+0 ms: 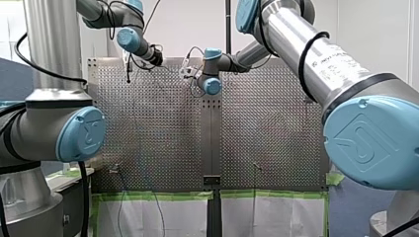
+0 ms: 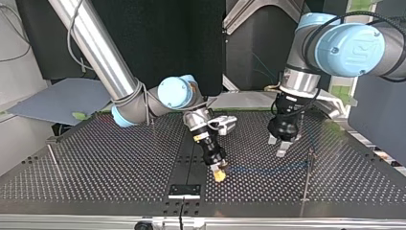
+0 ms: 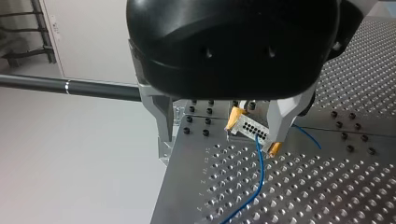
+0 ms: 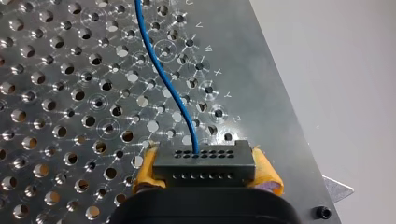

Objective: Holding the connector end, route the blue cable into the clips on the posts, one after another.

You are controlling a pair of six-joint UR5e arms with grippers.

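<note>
connector (image 4: 204, 164) in right claw (image 4: 205, 171), cable (image 4: 161, 70) across table (image 4: 56, 116)

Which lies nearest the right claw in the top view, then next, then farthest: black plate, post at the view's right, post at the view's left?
1. black plate, close beside the right claw, toward the camera.
2. post at the view's right, farther off.
3. post at the view's left, farthest out.

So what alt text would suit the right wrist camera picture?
My right arm's yellow-padded jaws clamp a black connector with rows of pin holes. A blue cable runs from it away across the perforated metal table, close to the table's edge.
</note>
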